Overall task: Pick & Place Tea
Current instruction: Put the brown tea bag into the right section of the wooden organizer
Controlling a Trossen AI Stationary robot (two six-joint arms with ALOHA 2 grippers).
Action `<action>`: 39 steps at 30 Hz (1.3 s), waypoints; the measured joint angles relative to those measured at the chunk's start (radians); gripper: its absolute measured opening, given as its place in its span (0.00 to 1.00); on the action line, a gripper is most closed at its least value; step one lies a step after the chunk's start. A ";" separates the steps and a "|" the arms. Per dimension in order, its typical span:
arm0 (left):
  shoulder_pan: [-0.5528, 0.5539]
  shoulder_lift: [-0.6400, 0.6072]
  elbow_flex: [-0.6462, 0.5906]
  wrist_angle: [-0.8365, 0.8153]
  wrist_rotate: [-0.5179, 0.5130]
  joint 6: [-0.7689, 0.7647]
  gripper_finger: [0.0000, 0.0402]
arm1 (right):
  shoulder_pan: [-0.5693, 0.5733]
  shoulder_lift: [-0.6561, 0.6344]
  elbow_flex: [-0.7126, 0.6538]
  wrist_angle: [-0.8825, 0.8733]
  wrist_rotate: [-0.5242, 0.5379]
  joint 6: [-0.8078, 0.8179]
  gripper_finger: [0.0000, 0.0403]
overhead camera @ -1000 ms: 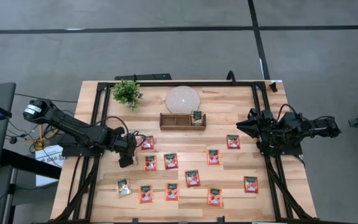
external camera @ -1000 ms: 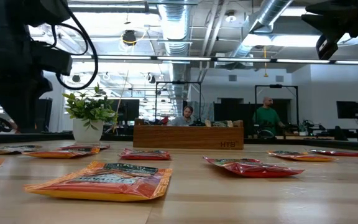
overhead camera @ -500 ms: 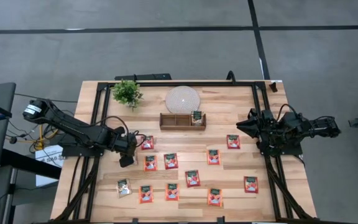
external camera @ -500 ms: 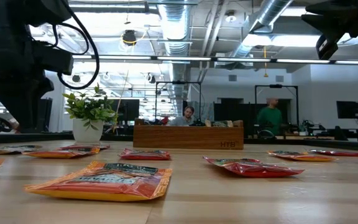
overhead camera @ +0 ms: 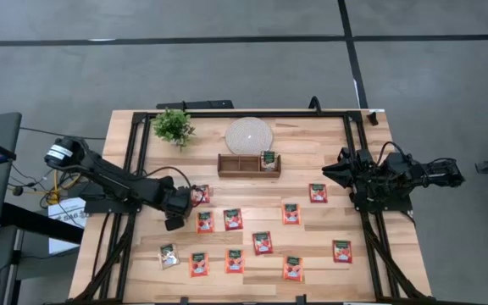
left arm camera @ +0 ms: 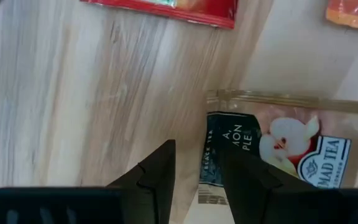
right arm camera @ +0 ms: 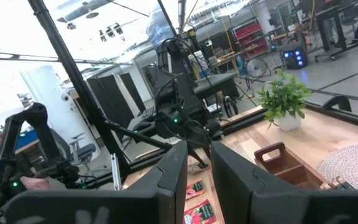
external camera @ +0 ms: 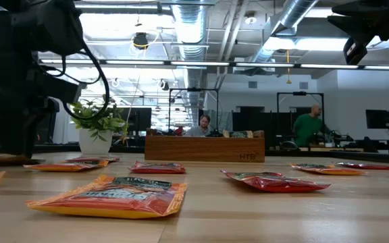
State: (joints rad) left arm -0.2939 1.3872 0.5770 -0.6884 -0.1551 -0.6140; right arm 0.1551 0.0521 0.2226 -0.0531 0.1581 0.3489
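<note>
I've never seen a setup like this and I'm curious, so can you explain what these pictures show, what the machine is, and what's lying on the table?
This is a robot with two dark arms working at a wooden table. One picture looks straight down from above, one looks level across the tabletop into the room behind, and two come from cameras on the arms' wrists.

Scattered on the table are small flat tea sachets, mostly red-orange. At the back stand a wooden tray with one sachet in it, a round white disc and a small potted plant.

The left end effector is lowered over a sachet near the table's left side, its fingers open and holding nothing yet. The right end effector waits at the right edge, empty.
</note>
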 joint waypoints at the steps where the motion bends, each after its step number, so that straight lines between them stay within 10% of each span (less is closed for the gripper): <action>1: 0.000 0.008 0.001 0.005 0.004 0.000 0.29 | 0.000 0.000 0.000 0.000 0.000 0.000 0.16; 15: 0.001 0.015 -0.002 0.058 0.052 0.000 0.02 | 0.000 0.000 0.000 0.000 0.000 0.000 0.16; 39: -0.002 -0.110 0.219 -0.361 0.053 0.026 0.00 | 0.000 0.000 0.000 0.001 0.000 0.053 0.16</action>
State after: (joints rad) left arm -0.2955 1.2774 0.7963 -1.0493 -0.1024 -0.5877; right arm 0.1547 0.0521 0.2230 -0.0519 0.1581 0.4015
